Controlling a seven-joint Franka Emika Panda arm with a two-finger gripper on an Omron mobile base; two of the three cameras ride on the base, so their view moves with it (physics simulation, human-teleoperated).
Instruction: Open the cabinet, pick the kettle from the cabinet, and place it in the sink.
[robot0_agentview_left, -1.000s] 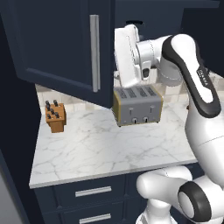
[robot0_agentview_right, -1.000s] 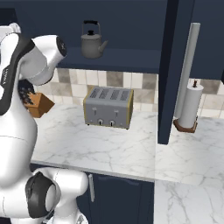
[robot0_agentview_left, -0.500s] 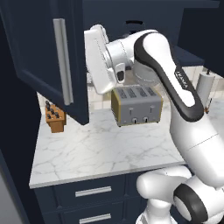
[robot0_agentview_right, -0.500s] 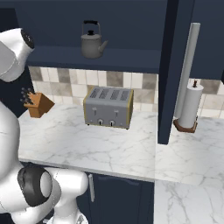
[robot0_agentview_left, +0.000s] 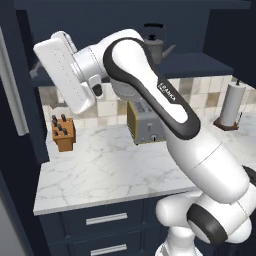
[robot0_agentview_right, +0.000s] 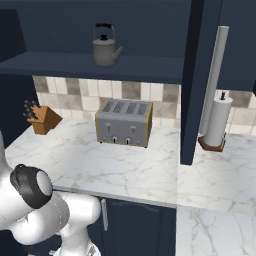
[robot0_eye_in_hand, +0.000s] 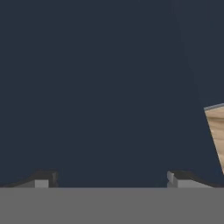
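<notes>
Swinging leftward since the earlier frames, the arm is pushing the cabinet (robot0_agentview_left: 20, 90) door wide. Right base view: the kettle (robot0_agentview_right: 105, 47) is sitting on the cabinet shelf above the toaster (robot0_agentview_right: 124, 122). Hand view: the jaws are standing spread, empty, facing navy panel; reaching now risks clipping the door.

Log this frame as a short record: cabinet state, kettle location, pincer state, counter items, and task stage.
cabinet: doors open, right door swung out with its bar handle facing the camera
kettle: kettle upright on the cabinet shelf, untouched
pincer: pincer open, nothing between its fingertips, facing a dark navy surface
counter items: toaster, knife block, paper towel roll on the marble counter
task stage: cabinet opened; kettle not yet picked
</notes>
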